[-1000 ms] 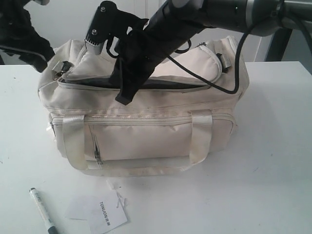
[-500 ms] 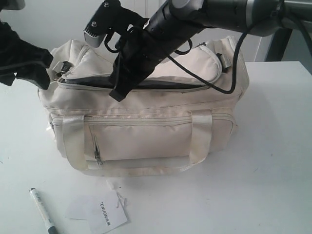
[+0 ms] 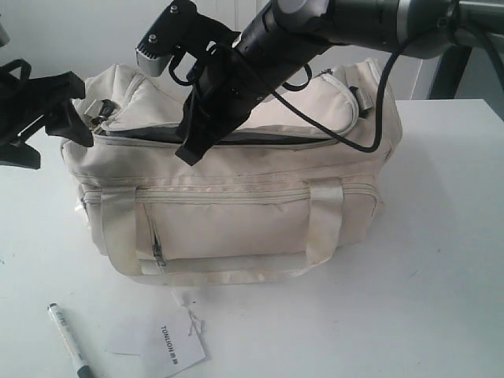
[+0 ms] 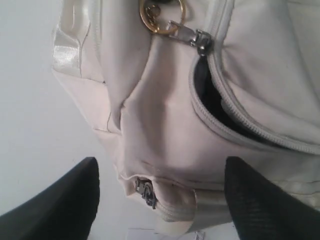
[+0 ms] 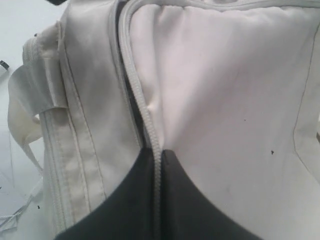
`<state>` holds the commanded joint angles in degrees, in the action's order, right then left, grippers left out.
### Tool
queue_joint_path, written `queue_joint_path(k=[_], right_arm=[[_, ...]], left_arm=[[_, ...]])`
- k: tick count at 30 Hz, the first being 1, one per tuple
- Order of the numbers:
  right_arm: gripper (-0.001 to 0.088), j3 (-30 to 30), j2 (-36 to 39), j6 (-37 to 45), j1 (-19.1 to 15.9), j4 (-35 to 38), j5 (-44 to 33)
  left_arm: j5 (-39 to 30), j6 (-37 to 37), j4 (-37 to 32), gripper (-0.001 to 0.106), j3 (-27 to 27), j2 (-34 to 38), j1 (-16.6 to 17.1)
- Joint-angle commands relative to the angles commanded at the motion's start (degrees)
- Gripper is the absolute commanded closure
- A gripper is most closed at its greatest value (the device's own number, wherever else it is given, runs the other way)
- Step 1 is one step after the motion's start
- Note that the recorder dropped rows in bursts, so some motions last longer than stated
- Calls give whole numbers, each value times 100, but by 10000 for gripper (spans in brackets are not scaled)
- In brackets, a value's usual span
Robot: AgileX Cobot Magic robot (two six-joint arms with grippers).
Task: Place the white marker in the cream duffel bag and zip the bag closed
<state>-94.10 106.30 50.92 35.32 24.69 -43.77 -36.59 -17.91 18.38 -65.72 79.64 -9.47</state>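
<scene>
Exterior view: finds the cream duffel bag [image 3: 236, 220] standing on the desk [image 3: 441, 276], with the top zipper [image 3: 260, 140] partly undone over dark lining. Finds the white marker [image 3: 67, 350] lying on the desk in front of the bag, beside a paper tag [image 3: 169, 346], well apart from both hands and not yet picked up. Places the right hand [image 3: 189, 153] across the middle, down on the near lip of the opening; pinched together on the zipper tape, going by its wrist view. Places the left hand [image 3: 49, 142] just off the bag's left end, fingers [image 4: 55, 200] spread wide around nothing, near the zipper pull [image 4: 197, 40].

Judged as the opening step: holding or widening the mouth before loading. Calls next for a wider gap, then a pick of the marker, probably by the free left hand.

Cannot see into the bag. Loses the marker's lower end at the frame edge; cannot read its print.
</scene>
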Motion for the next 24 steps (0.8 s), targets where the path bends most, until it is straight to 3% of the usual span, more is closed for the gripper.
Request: queue_joint_path(k=[11, 14, 18, 20, 24], right_arm=[[868, 0, 0, 0, 0, 0, 47], [868, 0, 0, 0, 0, 0, 45], [868, 0, 0, 0, 0, 0, 45], [868, 0, 0, 0, 0, 0, 45], [868, 0, 0, 0, 0, 0, 150]], left_arm=[[386, 466, 558, 332, 0, 632, 13], [573, 492, 466, 375, 0, 776, 13], [669, 492, 466, 526, 0, 915, 13], [682, 625, 466, 651, 0, 943, 13], [706, 759, 466, 1054, 0, 943, 13]])
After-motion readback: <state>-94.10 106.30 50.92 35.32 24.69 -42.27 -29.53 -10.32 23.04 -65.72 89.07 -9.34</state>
